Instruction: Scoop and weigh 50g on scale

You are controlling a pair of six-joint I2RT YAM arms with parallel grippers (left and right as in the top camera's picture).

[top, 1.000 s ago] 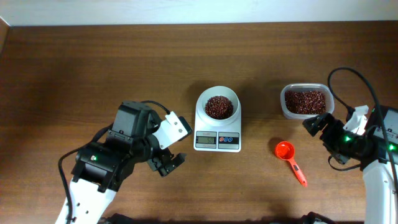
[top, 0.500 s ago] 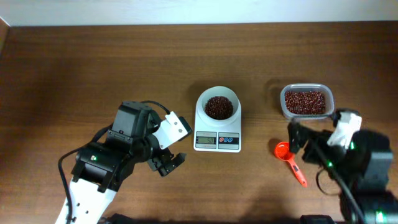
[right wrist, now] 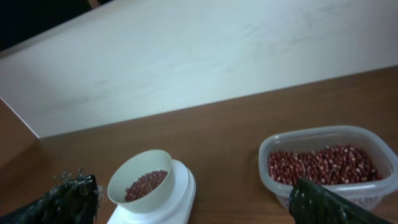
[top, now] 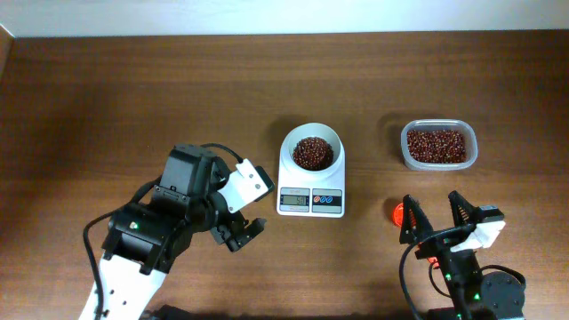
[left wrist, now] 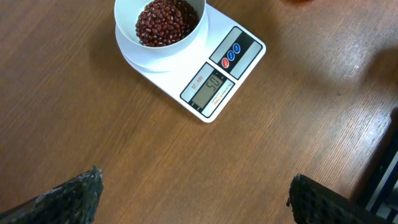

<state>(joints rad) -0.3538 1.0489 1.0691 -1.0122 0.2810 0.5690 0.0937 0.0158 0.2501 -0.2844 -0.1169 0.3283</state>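
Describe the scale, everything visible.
The scale is a small white, plastic-looking unit sitting flat on the wooden table, near its middle. A round white bowl stands upright on its platform, partly filled with dark reddish-brown beans. The front panel carries a grey display, which seems to read 50, beside blue and red round buttons. Nothing but the bowl and the table touches it.

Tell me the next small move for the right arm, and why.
Probably just draw the right tool back to rest, open and empty. The display on the scale appears to read 50, the beans sit in its bowl, and the orange scoop lies on the table, partly under that tool, so no further scoop seems needed.
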